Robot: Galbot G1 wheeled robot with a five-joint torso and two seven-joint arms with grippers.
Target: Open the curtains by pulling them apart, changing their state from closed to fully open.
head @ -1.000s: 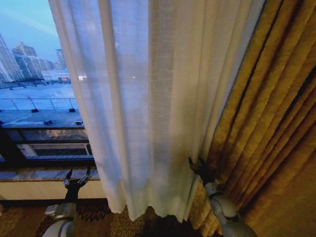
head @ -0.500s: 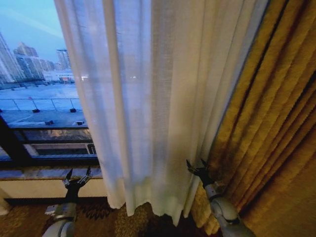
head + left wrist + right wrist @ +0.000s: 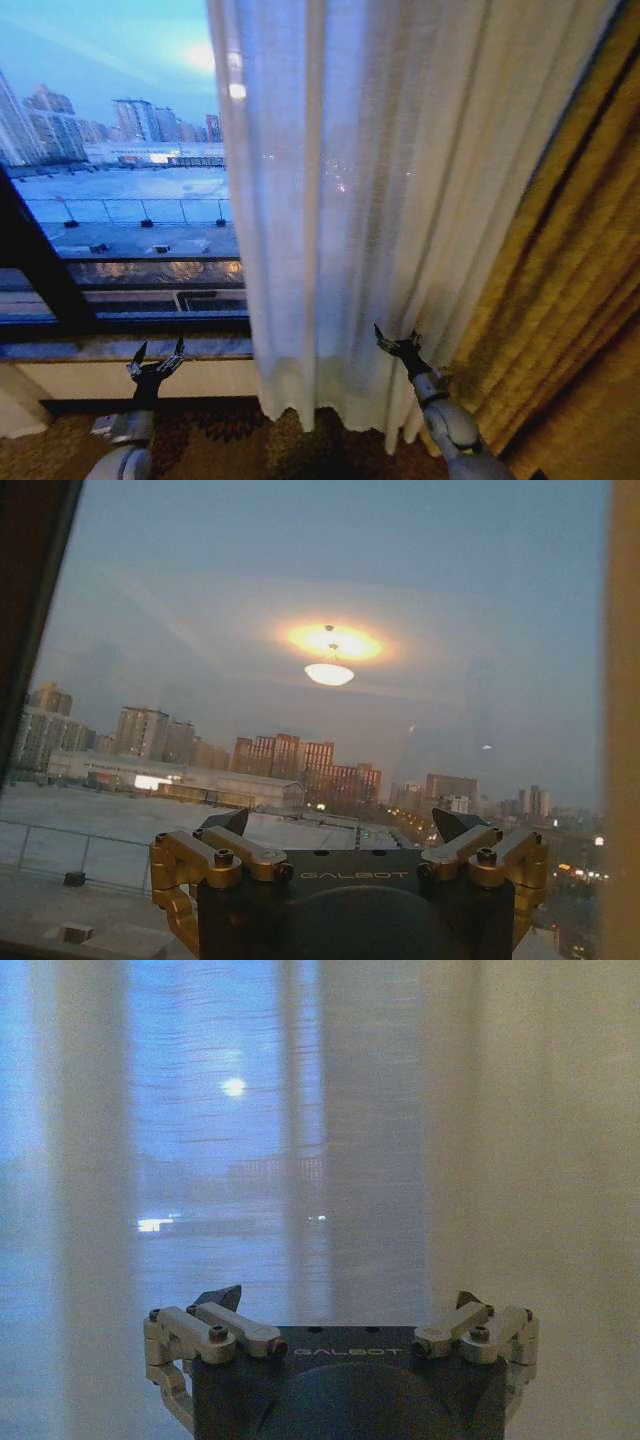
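Curtains (image 3: 400,200) were cut off above — right gripper (image 3: 398,343) was raised at them, left gripper (image 3: 155,357) before the window (image 3: 120,200), jaws spread on both.

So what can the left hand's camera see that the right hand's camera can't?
The left wrist view looks through bare window glass at city buildings, with a ceiling lamp reflection in the pane. The right wrist view faces the sheer white curtain, with outside lights showing only faintly through the fabric. Both show their own gripper, left gripper and right gripper, open and holding nothing.
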